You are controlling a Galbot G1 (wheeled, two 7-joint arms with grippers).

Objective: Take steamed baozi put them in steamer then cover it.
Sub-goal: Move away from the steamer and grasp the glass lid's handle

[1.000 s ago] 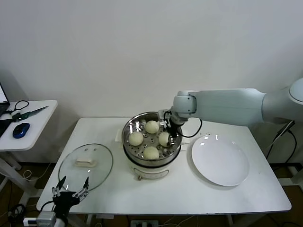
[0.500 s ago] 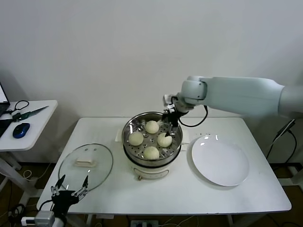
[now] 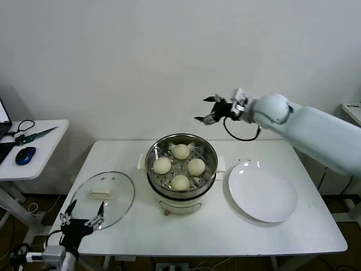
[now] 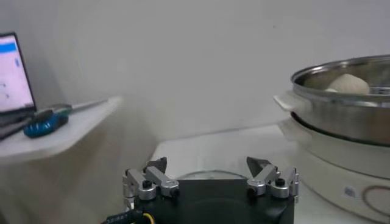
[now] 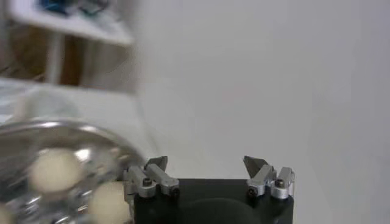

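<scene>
Inside the steamer at the worktop's middle sit four steamed baozi. Above its far rim, the right claw hangs wide and empty. By the near-left corner beside the glass lid, the left claw waits, also wide.

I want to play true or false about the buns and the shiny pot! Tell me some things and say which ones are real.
1. Four small round cream-white buns sit inside the round shiny steel steamer pot. True.
2. The round glass lid is on top of the steamer pot. False: it lies on the white table, on the pot's left.
3. The flat white plate has a bun on it. False: nothing is on it.
4. The right gripper is open and holds nothing, up above the pot. True.
5. The left gripper is open, low by the glass lid. True.
</scene>
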